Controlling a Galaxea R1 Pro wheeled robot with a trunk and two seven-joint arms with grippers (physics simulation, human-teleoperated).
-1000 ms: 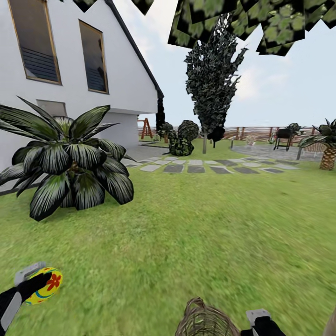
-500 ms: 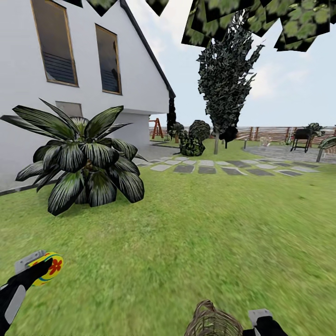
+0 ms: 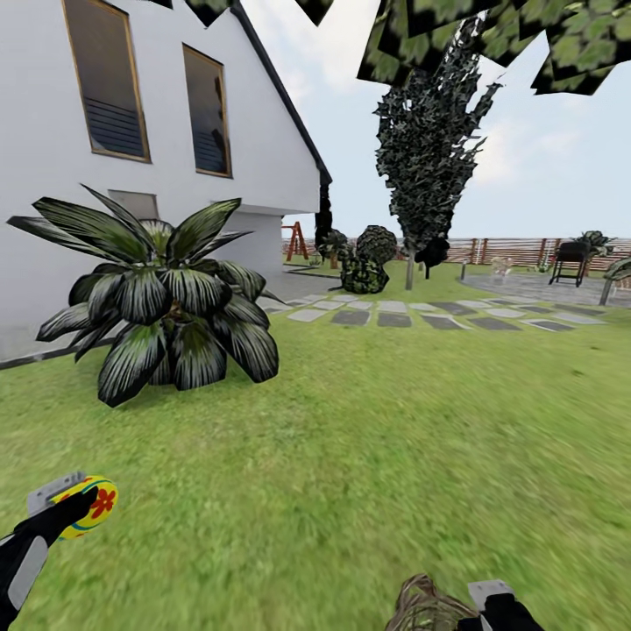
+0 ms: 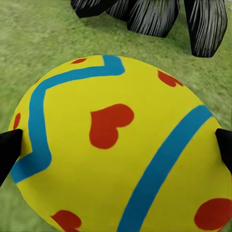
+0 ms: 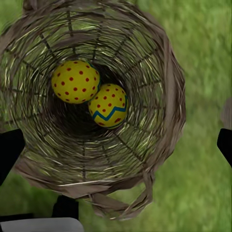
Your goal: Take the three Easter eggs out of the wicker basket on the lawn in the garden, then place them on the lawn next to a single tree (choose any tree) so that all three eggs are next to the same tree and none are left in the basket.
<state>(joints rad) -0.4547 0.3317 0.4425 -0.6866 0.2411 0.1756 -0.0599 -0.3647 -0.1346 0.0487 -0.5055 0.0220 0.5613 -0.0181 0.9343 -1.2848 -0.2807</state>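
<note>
Two spotted yellow Easter eggs (image 5: 92, 94) sit deep in the brown woven wicker basket (image 5: 159, 63), lower centre of the frame. Lower left, the left hand (image 3: 77, 510) pinches a third blue-banded egg (image 4: 116, 145). Right hand (image 5: 116, 145) spread above the basket. With no trunk nearby, the rounded egg may slip during travel.

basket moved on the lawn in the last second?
No. The wicker basket slid right in the head view, but the spiky plant and paving slabs slid right about as much, so the camera turned, not the basket.
</note>
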